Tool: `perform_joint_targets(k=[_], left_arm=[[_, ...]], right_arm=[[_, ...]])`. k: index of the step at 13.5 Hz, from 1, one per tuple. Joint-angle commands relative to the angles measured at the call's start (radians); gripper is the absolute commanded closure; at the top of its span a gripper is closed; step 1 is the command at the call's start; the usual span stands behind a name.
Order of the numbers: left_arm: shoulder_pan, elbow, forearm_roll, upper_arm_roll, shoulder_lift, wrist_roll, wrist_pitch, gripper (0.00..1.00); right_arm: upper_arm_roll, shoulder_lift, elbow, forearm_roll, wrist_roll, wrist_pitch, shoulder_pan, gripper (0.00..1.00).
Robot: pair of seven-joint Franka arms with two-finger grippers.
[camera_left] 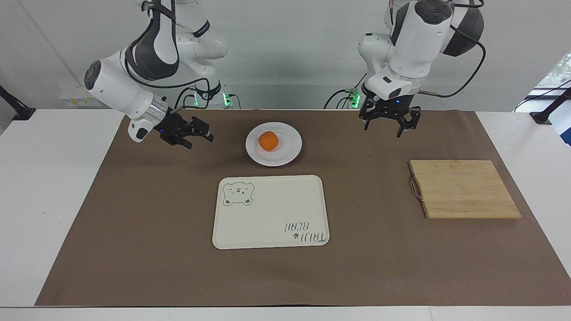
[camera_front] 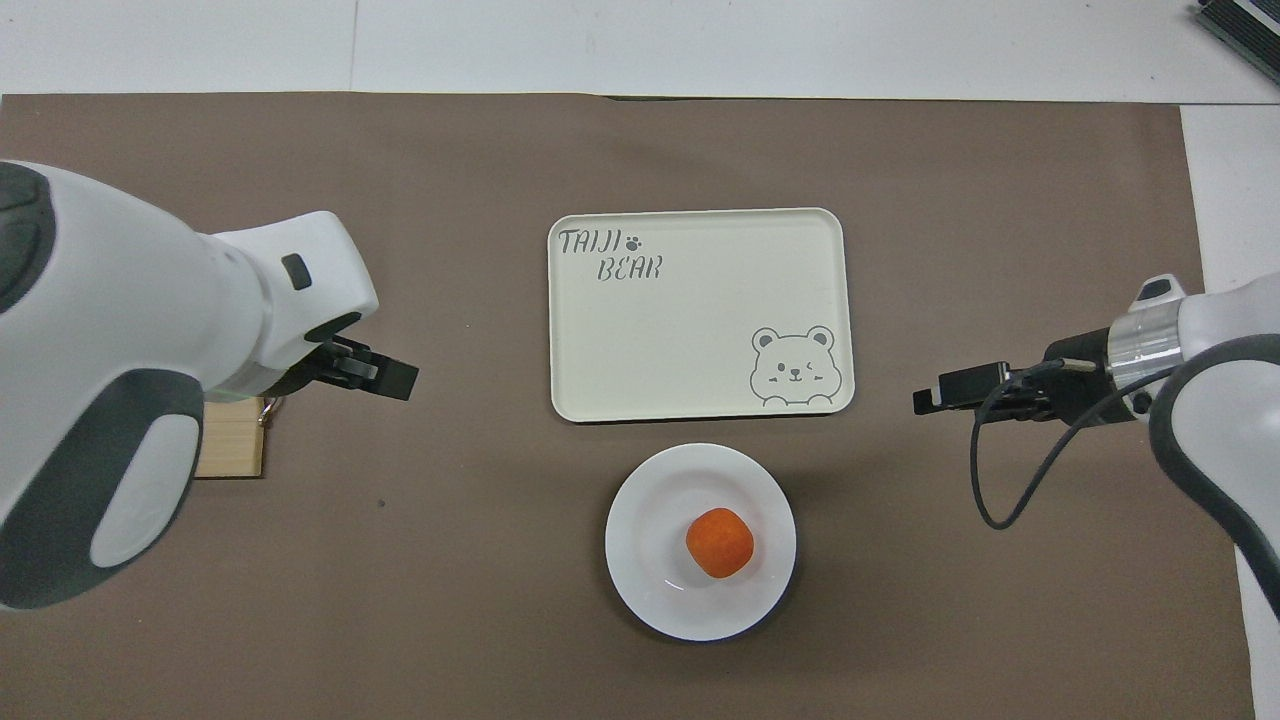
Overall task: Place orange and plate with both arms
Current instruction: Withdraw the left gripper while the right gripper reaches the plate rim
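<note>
The orange [camera_left: 268, 141] lies in the middle of the white plate [camera_left: 291, 153] on the brown mat; both also show in the overhead view, the orange [camera_front: 719, 542] on the plate [camera_front: 640, 590]. My left gripper [camera_left: 387, 128] is open and empty, raised over the mat between the plate and the cutting board; in the overhead view it [camera_front: 385, 375] pokes out from under its arm. My right gripper [camera_left: 199, 137] is open and empty, well above the mat beside the plate toward the right arm's end; it also shows in the overhead view [camera_front: 938, 396].
The cream bear-printed tray [camera_left: 267, 214] lies just farther from the robots than the plate, also in the overhead view [camera_front: 700, 320]. A bamboo cutting board [camera_left: 464, 189] lies toward the left arm's end; the left arm hides most of it from overhead [camera_front: 230, 452].
</note>
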Motion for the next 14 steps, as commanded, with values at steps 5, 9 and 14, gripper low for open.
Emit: perform_joint_targets(k=[5,9,14], left_arm=[[0.203,0.053,0.004,-0.011,0.011,0.002,-0.021,0.00],[0.305,0.053,0.002,-0.011,0.012,-0.001,-0.029,0.00],[0.309,0.167,0.002,-0.009,0.035,0.004,-0.193,0.00]], right_arm=[[0.009,-0.071,-0.340,0.428,-0.181,0.289,0.151,0.00],[0.009,-0.018,-0.423,0.587,-0.339,0.300,0.164,0.00],[0.009,-0.014,-0.485,0.641,-0.383,0.295,0.196,0.00]])
